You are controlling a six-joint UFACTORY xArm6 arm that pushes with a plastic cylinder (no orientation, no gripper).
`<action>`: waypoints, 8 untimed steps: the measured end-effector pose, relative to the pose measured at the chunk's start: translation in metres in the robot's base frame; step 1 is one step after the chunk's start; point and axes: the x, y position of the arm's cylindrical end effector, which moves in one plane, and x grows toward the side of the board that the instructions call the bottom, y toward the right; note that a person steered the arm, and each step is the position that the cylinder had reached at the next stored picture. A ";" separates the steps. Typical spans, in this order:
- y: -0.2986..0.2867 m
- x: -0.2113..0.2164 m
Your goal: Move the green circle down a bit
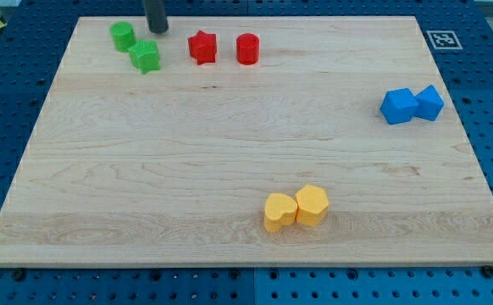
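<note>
The green circle (pixel 122 36) sits near the top left of the wooden board (pixel 229 152). A green star (pixel 145 58) touches it at its lower right. My tip (pixel 157 30) is the end of a dark rod that comes down from the view's top. It stands just right of the green circle and above the green star, apart from both.
A red star (pixel 202 47) and a red circle (pixel 247 49) sit right of my tip. Two blue blocks (pixel 411 104) touch at the right edge. Two yellow blocks (pixel 296 208) touch near the bottom middle. A marker tag (pixel 443 39) lies off the board's top right corner.
</note>
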 end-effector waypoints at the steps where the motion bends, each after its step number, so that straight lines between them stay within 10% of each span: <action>1: -0.016 -0.006; 8: -0.050 0.053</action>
